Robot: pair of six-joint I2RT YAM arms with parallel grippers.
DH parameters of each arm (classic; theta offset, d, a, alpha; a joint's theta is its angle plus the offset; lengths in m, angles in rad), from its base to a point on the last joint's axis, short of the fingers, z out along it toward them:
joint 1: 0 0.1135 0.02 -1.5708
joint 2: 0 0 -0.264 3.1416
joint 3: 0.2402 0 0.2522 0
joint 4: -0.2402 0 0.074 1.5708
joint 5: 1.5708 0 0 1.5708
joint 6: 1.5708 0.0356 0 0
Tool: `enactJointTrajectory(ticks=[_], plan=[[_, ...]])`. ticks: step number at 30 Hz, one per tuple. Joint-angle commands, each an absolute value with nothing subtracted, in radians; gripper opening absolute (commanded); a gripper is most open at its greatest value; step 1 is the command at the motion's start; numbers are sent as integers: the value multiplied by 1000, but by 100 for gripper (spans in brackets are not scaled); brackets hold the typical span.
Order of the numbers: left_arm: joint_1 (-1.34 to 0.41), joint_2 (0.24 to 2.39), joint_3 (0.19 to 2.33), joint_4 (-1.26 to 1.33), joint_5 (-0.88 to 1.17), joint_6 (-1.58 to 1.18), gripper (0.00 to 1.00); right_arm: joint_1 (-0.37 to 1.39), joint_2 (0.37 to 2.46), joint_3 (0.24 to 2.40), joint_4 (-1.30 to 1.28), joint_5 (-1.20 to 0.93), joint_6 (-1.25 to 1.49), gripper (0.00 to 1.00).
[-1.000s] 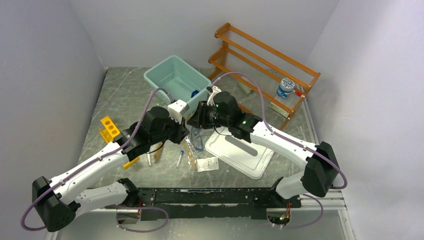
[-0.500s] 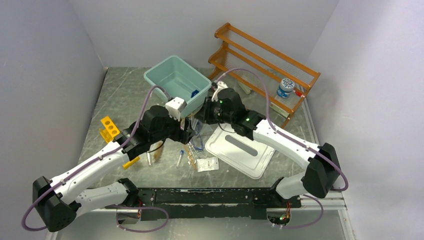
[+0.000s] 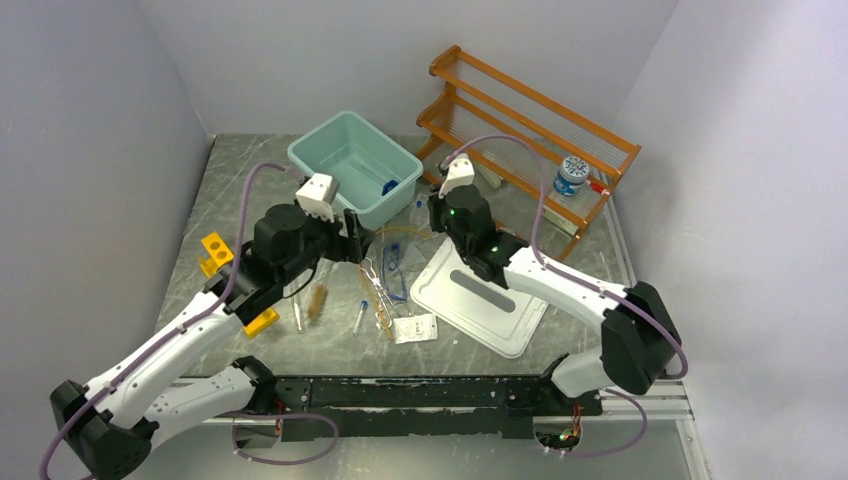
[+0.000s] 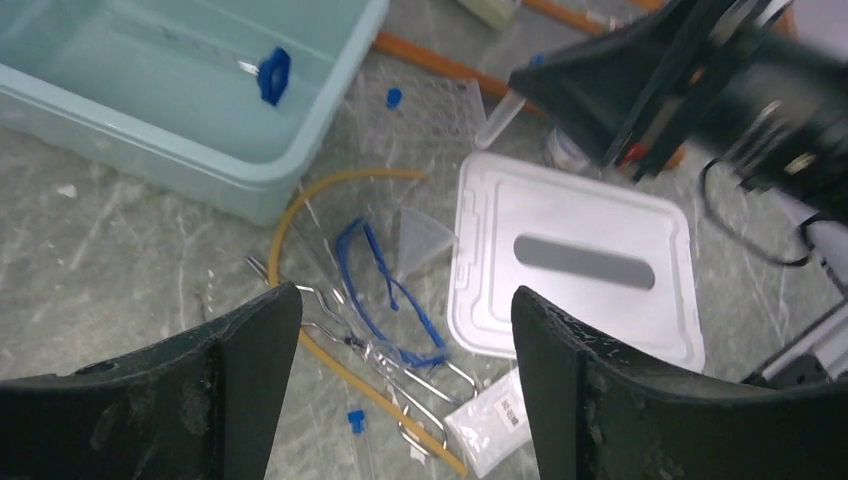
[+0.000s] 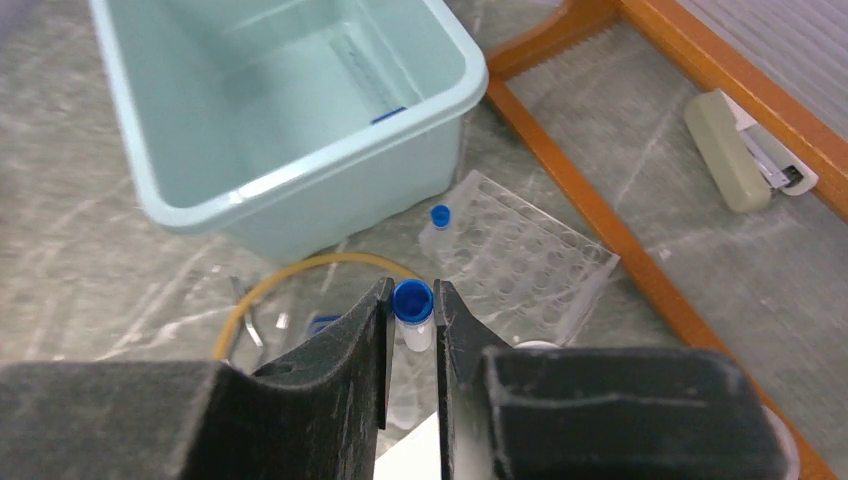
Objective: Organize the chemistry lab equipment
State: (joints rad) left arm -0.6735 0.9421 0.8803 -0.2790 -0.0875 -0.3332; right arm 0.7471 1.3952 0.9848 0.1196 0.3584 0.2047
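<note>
My right gripper clamped on blue-capped vial, cap up. My left gripper spread wide, empty, above blue-framed goggles.

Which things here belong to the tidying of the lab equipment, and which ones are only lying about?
Job: vial in the right end effector, goggles, rubber tubing, tongs, yellow rack, jar.
Lying about: orange shelf, white lid.

A lab: goggles, vial, yellow tube rack.
</note>
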Motion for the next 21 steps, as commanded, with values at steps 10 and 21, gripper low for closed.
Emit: enactJointTrajectory(ticks=[10,21], plan=[[-646,761,750,-186,-498,-413,77,743,1687,918,598,482,82,18],[-619,807,747,-173,-473,-399,76,683,1777,928,674,454,101,19]])
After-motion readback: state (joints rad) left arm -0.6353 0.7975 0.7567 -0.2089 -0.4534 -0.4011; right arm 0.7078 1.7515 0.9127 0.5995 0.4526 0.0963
